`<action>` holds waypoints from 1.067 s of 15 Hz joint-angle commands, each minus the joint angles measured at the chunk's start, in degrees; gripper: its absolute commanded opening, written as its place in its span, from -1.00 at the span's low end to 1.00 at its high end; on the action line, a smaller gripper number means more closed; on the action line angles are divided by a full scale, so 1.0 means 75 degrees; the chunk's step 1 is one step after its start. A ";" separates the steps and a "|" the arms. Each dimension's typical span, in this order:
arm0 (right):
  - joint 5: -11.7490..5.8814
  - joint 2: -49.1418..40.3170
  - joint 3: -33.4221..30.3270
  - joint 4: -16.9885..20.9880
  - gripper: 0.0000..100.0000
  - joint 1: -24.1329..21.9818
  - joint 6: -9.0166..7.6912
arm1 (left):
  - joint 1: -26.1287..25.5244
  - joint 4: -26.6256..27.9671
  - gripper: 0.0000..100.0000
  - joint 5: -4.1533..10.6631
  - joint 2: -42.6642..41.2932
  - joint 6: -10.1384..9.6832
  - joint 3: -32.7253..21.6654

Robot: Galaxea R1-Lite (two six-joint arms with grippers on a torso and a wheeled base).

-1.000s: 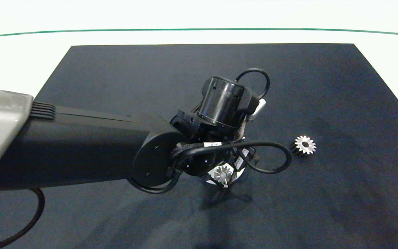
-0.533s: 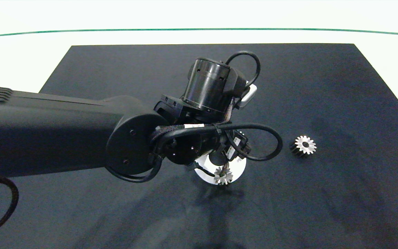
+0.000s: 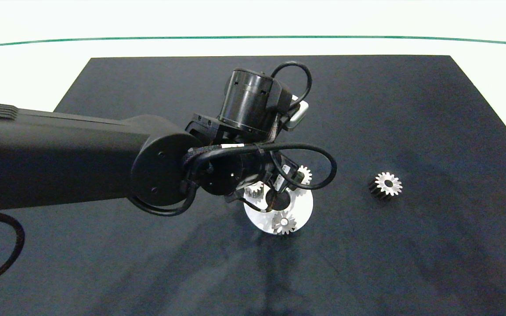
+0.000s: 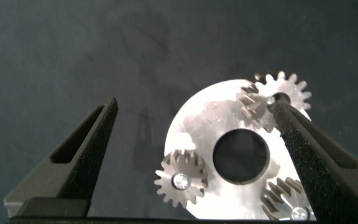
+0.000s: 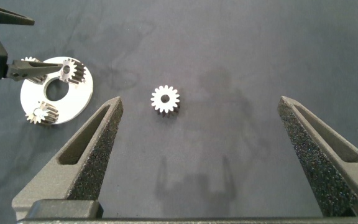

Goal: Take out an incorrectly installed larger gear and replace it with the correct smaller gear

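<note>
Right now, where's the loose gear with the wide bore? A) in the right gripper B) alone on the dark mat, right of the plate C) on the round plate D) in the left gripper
B: the smaller gear lies flat on the dark mat, well clear of the round plate; the left gripper hangs open over the plate and the right gripper is open and empty.

The small white tags on the left arm's cable (image 3: 253, 149) are too tiny to read
</note>
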 commanded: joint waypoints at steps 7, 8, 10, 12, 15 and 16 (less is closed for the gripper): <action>-0.0007 -0.0033 0.0006 0.0010 1.00 -0.0013 0.0113 | -0.0371 -0.0010 1.00 0.0022 0.0584 0.0012 -0.0490; -0.0018 -0.0033 0.0006 -0.0001 1.00 -0.0013 0.0172 | -0.0382 -0.0010 1.00 0.0022 0.0666 0.0024 -0.0607; -0.0018 -0.0045 0.0006 0.0010 1.00 -0.0013 0.0172 | -0.0406 -0.0010 1.00 0.0022 0.0795 0.0035 -0.0818; -0.0018 -0.0045 0.0006 -0.0001 1.00 -0.0013 0.0172 | -0.0394 0.0002 1.00 0.0022 0.0783 0.0035 -0.0842; -0.0018 -0.0045 -0.0006 -0.0001 1.00 -0.0013 0.0172 | -0.0359 0.0002 1.00 0.0010 0.0678 0.0047 -0.0842; -0.0007 -0.0045 -0.0006 -0.0001 1.00 -0.0013 0.0172 | -0.0371 0.0037 1.00 0.0010 0.0549 0.0047 -0.0854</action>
